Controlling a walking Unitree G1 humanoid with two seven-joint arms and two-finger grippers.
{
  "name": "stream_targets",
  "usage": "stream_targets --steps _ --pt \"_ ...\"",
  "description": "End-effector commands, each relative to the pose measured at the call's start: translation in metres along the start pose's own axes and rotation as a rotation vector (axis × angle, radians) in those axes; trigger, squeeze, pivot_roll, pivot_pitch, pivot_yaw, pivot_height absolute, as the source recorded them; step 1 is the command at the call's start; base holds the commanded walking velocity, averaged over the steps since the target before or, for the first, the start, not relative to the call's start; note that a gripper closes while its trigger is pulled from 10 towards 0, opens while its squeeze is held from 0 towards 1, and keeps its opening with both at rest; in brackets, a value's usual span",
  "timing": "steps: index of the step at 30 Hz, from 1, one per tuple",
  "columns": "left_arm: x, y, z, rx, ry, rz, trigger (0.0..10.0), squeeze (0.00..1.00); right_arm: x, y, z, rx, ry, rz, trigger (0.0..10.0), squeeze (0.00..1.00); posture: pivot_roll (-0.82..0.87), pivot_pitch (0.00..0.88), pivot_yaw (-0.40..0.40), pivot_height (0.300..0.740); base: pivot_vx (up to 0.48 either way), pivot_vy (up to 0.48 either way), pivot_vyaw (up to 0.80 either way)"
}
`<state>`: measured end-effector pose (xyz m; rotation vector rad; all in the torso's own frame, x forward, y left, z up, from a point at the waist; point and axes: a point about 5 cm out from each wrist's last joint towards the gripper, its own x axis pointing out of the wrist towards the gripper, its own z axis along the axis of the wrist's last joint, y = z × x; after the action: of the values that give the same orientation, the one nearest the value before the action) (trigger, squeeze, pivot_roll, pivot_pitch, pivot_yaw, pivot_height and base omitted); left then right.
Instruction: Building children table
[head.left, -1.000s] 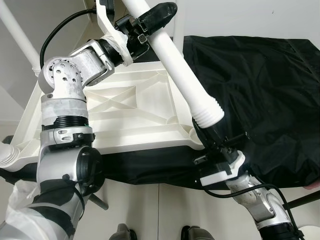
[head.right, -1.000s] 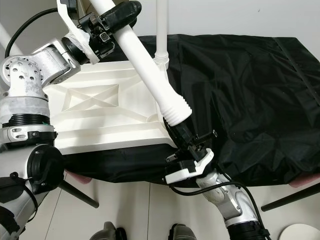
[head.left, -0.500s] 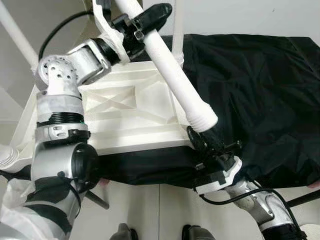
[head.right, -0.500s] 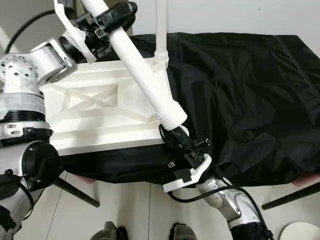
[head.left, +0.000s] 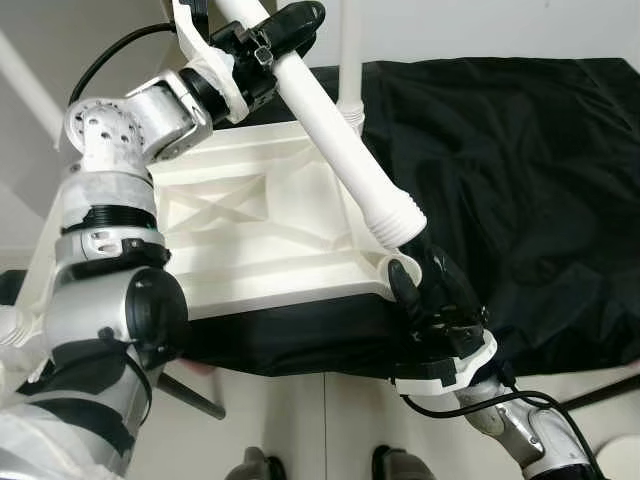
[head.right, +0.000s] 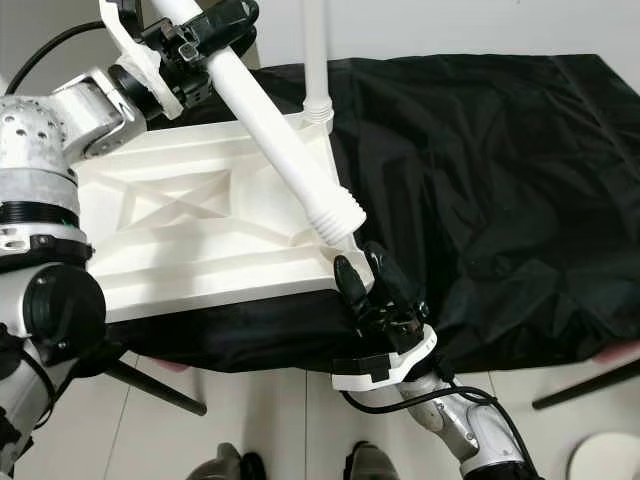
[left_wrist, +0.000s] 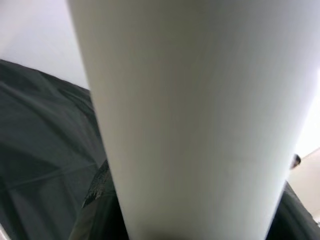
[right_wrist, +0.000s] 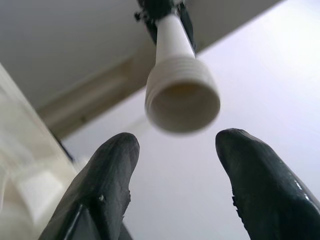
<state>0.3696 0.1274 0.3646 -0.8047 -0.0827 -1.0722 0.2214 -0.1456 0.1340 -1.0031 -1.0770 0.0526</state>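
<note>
A white tabletop (head.left: 250, 230) lies upside down on a black cloth (head.left: 520, 180). My left gripper (head.left: 275, 40) is shut on the upper part of a long white table leg (head.left: 340, 140), which slants down toward the tabletop's near right corner. The leg's ribbed end (head.left: 395, 215) hangs just above that corner socket. My right gripper (head.left: 420, 275) stands open right below that end, with its fingers (right_wrist: 107, 175) on either side of the hollow ribbed end (right_wrist: 182, 97). Up close, the leg (left_wrist: 190, 125) shows in the left wrist view.
Another white leg (head.left: 350, 50) stands upright in the far right corner. More white legs show at the left edge (head.left: 25, 80). A dark slanted rod (head.left: 190, 395) and my feet (head.left: 260, 465) are on the pale floor below. A round white object (head.right: 605, 455) lies at the lower right.
The leg's ribbed end has shifted sideways above the near right corner. My right gripper has come down a little, with its fingers now reaching the corner.
</note>
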Motion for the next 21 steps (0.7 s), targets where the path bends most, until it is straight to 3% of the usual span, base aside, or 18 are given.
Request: stream_targets --steps 1,5,8,10,11,16,17,18,21 --pt "0.0 -0.002 0.007 0.018 -0.016 -0.002 10.0 0.0 -0.005 0.003 0.002 0.006 0.019 0.007 10.0 0.0 -0.09 0.147 0.169 0.74 0.0 0.0 -0.58" --pt "-0.001 -0.002 0.008 0.026 -0.01 0.012 10.0 0.0 -0.013 0.004 -0.001 0.007 0.08 0.003 10.0 0.0 -0.08 0.153 0.174 0.74 0.0 0.0 -0.55" --pt "-0.002 0.0 0.01 0.068 -0.015 0.039 10.0 0.0 -0.009 -0.002 -0.007 0.178 0.24 -0.017 10.0 0.0 -0.09 0.157 0.169 0.74 0.0 0.0 0.0" --pt "-0.002 0.0 0.011 0.075 -0.017 0.043 10.0 0.0 -0.008 -0.003 -0.008 0.211 0.262 -0.02 10.0 0.0 -0.09 0.157 0.169 0.74 0.0 0.0 0.0" --pt "-0.002 0.001 0.01 0.071 -0.015 0.047 10.0 0.0 0.002 -0.008 -0.011 0.205 0.281 -0.082 10.0 0.0 -0.09 0.156 0.166 0.74 0.0 0.0 0.0" --pt "-0.002 0.003 0.011 0.105 -0.034 0.076 10.0 0.0 0.021 -0.018 -0.017 0.206 0.297 -0.172 10.0 0.0 -0.1 0.152 0.153 0.74 0.0 0.0 0.0" --pt "-0.002 0.003 0.012 0.142 -0.054 0.091 10.0 0.0 0.033 -0.024 -0.017 0.226 0.288 -0.205 10.0 0.0 -0.1 0.148 0.143 0.74 0.0 0.0 0.0" --pt "-0.002 0.003 0.012 0.142 -0.054 0.091 10.0 0.0 0.033 -0.024 -0.017 0.226 0.288 -0.205 10.0 0.0 -0.1 0.148 0.143 0.74 0.0 0.0 0.0" --pt "-0.004 0.003 0.01 0.251 -0.049 0.119 10.0 0.0 0.042 -0.031 -0.018 0.272 0.286 -0.229 10.0 0.0 -0.1 0.142 0.131 0.74 0.0 0.0 0.0"
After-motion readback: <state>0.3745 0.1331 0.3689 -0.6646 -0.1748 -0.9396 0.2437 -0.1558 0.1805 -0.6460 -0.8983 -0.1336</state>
